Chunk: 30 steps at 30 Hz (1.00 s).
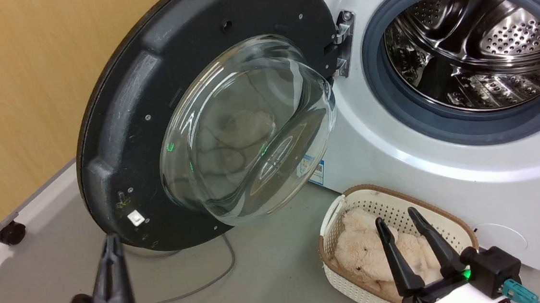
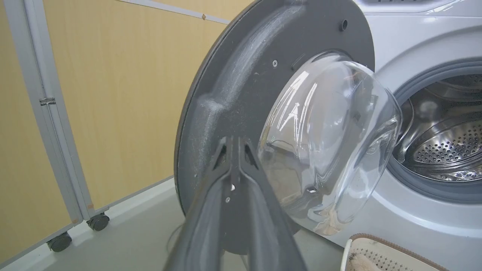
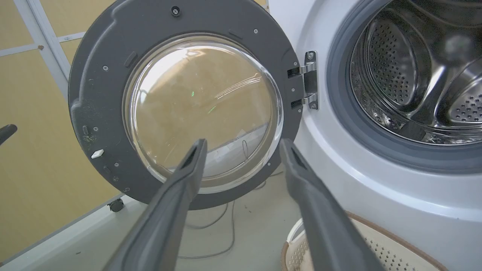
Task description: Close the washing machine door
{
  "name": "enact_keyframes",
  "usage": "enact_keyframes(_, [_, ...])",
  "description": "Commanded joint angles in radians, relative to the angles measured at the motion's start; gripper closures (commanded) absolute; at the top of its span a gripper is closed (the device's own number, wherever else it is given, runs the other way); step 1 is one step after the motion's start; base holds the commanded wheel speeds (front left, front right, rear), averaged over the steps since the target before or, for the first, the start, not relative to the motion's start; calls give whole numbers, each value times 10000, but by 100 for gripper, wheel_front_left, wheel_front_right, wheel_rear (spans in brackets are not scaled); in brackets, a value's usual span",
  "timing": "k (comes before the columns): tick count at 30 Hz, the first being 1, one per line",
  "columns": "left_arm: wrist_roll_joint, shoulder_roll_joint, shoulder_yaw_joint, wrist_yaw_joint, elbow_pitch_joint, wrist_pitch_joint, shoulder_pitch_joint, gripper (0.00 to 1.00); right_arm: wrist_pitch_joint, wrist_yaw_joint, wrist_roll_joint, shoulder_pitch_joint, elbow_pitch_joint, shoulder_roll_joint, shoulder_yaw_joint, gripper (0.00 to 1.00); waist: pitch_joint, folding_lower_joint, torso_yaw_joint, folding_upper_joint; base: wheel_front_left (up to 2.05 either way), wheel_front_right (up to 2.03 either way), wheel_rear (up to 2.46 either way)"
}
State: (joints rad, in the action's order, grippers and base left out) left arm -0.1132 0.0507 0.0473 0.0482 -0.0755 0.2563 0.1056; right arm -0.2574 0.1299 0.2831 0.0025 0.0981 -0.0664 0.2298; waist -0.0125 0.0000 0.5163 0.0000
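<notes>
Closing push not started. The washing machine door stands wide open, hinged at the left edge of the drum opening on the washing machine, glass bowl facing me. My left end effector has its fingers pressed together and holds nothing. It sits just beside the door's lower rim; I can't tell if it touches. The right end effector is spread and empty above the basket on the floor. Next, I judge, the left must get behind the rim and push it toward the opening. Count: one door, one machine, one basket, one plush toy, two end effectors.
</notes>
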Motion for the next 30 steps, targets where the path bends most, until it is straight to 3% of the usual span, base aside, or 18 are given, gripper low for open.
enact_keyframes(1, [-237,-5,159,-61,-161,55,-48,100,-44,8,21,62,-6,-69,-7,0,60,0,9,0,0,0,0])
enact_keyframes(6, [-631,282,942,-599,-259,55,-587,100,-44,8,-59,75,-89,-142,-53,0,287,0,10,0,0,0,0])
enact_keyframes(11, [-1041,1211,1900,-1159,277,55,-1756,100,-44,8,-192,31,-202,-349,-106,0,705,0,-127,0,0,0,0])
enact_keyframes(20, [-2692,3370,3121,-1640,3322,-399,-4425,100,-44,8,-245,-435,-218,-596,33,0,1425,0,-752,0,0,0,0])
enact_keyframes(28, [-5400,4251,3805,-1766,6671,-2340,-6698,100,-44,8,-293,-722,-234,-813,138,0,1992,0,-1105,0,0,0,0])
enact_keyframes(30, [-6102,4245,3917,-1776,7254,-2956,-7050,100,-44,8,-282,-755,-220,-813,140,0,2026,0,-1167,0,0,0,0])
